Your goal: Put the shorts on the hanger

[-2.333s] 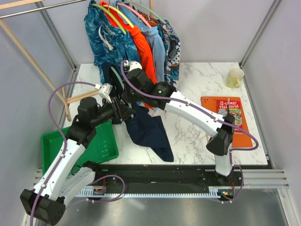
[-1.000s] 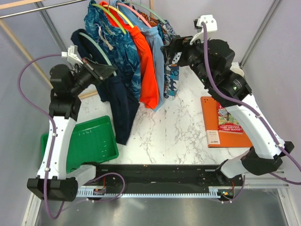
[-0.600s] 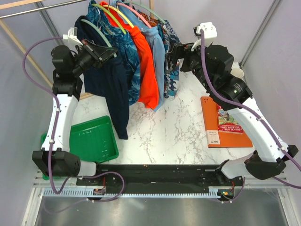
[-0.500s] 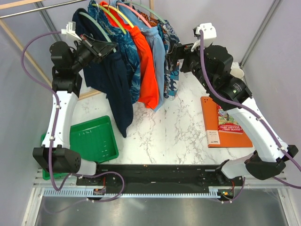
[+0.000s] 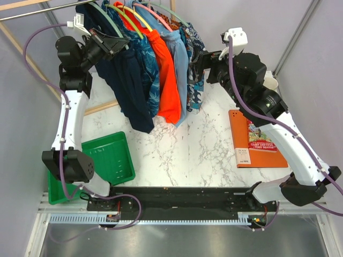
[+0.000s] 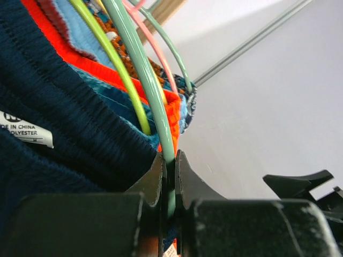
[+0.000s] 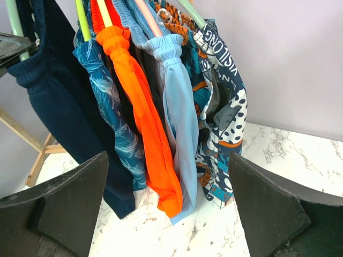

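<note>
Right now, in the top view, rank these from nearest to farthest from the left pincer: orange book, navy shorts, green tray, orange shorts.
1. navy shorts, on the hanger the left pincer grips
2. orange shorts, further right on the rail
3. green tray, on the table's left
4. orange book, far right

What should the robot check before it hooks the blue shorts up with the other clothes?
1. Is the left gripper shut on the hanger? Ok, it pinches the mint bar.
2. Are the shorts draped over the hanger? Ok, they hang down from it.
3. Is the hanger's hook over the rail? Cannot tell, the hook is hidden.
4. Is the right gripper out of the way? Ok, it is open and apart from the navy shorts.
5. Is there a gap beside the teal shorts? Cannot tell, the fabrics overlap in every view.
</note>
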`<action>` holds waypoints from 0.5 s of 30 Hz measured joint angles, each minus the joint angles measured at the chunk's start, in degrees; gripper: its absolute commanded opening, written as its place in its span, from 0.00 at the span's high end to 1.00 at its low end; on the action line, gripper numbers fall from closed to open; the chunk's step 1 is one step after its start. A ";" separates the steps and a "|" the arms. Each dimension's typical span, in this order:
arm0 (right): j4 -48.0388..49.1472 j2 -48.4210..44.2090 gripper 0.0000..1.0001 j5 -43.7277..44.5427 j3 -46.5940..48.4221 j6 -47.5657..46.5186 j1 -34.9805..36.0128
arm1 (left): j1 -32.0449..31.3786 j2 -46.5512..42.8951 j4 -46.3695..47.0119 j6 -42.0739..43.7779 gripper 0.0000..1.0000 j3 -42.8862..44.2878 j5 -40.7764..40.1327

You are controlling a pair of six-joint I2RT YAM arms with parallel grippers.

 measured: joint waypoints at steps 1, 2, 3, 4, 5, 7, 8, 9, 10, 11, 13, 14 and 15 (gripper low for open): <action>0.02 0.00 0.02 0.00 -0.02 -0.02 0.00 | 0.11 0.72 0.00 0.00 0.98 0.17 -0.02; 0.09 0.00 0.02 0.00 -0.11 -0.09 0.00 | 0.35 1.38 -0.02 -0.02 0.98 0.55 0.11; 0.09 -0.02 0.02 0.00 -0.20 -0.15 0.00 | 0.48 2.23 -0.02 -0.02 0.98 1.14 0.15; 0.22 -0.07 0.02 0.00 -0.42 -0.17 0.02 | 0.70 3.06 0.00 -0.04 0.98 1.64 0.15; 0.37 -0.11 0.02 0.00 -0.63 -0.24 0.00 | 0.81 3.78 0.00 -0.07 0.98 1.95 0.15; 0.48 -0.11 0.02 0.00 -0.90 -0.46 0.00 | 1.11 5.35 -0.07 -0.20 0.98 3.04 0.22; 0.57 -0.11 0.02 0.00 -1.07 -0.57 0.00 | 1.18 6.21 -0.07 -0.28 0.98 3.72 0.22; 0.61 -0.13 0.02 0.00 -1.22 -0.59 0.00 | 1.29 6.95 -0.07 -0.44 0.98 4.35 0.22; 0.68 -0.13 0.02 -0.02 -1.42 -0.59 0.00 | 1.36 7.72 -0.07 -0.57 0.98 4.94 0.22; 0.68 -0.13 0.02 -0.02 -1.53 -0.61 0.00 | 1.38 8.15 -0.07 -0.63 0.98 5.14 0.20; 0.87 -0.20 0.02 -0.02 -1.81 -0.66 0.00 | 1.44 8.55 -0.02 -1.01 0.98 5.27 0.17; 0.87 -0.26 0.02 -0.02 -1.92 -0.72 -0.02 | 1.49 8.63 -0.02 -1.20 0.98 5.27 0.17; 0.87 -0.35 0.02 -0.02 -2.14 -0.83 -0.04 | 1.53 8.74 0.04 -1.62 0.98 5.27 0.20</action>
